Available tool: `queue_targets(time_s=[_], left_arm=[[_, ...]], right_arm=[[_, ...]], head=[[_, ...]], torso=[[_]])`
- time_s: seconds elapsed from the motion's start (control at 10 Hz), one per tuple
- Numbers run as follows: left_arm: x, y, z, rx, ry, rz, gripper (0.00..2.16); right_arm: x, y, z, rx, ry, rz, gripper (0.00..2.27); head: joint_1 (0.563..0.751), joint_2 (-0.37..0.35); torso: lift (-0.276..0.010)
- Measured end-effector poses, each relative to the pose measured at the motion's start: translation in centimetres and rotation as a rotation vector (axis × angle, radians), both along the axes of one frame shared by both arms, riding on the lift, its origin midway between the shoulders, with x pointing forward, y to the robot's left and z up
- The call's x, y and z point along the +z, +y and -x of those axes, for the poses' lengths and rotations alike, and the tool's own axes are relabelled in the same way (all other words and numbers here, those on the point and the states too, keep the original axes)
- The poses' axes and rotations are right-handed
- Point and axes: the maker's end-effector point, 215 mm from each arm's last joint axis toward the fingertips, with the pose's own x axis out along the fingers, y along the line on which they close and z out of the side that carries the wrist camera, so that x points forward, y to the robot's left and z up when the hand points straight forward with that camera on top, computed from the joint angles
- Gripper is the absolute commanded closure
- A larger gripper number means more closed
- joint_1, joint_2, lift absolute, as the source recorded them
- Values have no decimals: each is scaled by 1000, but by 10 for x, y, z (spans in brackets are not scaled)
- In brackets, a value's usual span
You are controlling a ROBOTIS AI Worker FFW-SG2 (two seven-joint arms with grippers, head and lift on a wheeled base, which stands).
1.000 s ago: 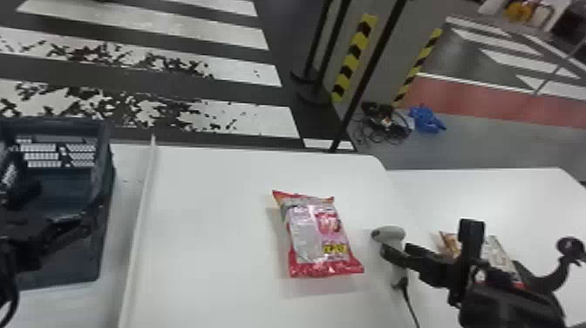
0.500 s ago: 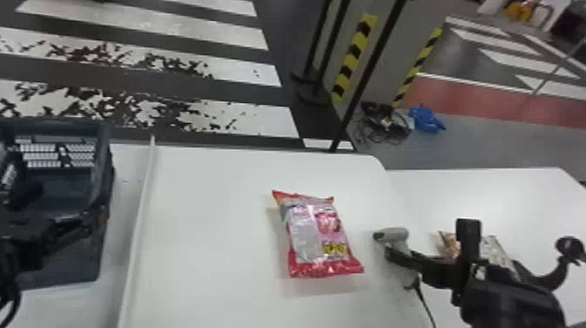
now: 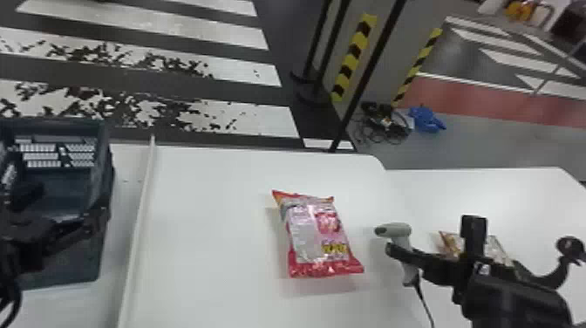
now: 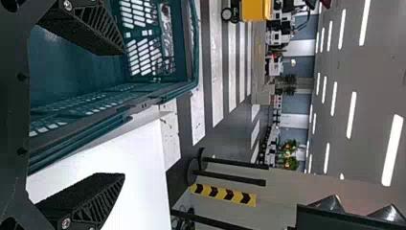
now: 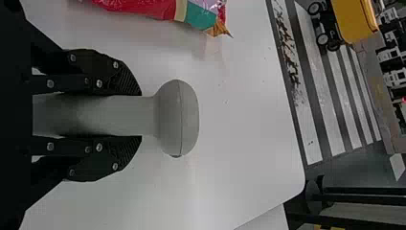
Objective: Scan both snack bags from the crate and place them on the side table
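Left: the left hand, fingers spread, beside the crate. Centre: one pink-and-red snack bag flat on the white desk. Right: the right hand pinching the grey scanner by its handle; beyond, another bag, partly hidden, on the side desk.

And it's two snack bags, one scanner, one crate and, yes, two desks here!

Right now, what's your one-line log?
right hand: gripping scanner | left hand: open near crate | red bag: on table | brown bag: on side table
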Motion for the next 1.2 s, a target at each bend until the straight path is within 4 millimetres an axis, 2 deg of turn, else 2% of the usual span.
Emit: queue_targets(time_s=[0.2, 0.7, 1.2], left_arm=[[0, -3, 1, -3, 0, 3, 87], [1, 1, 1, 0, -1, -2, 87], [-1, 3, 1, 3, 1, -1, 87]], right_arm=[[25, 19, -12, -4, -34, -13, 2236], [60, 94, -28, 66, -44, -76, 2236], [68, 141, -35, 157, -28, -67, 2236]], head=[[695, -350], [695, -261], [695, -204]], torso=[[-98], [-98], [-98]])
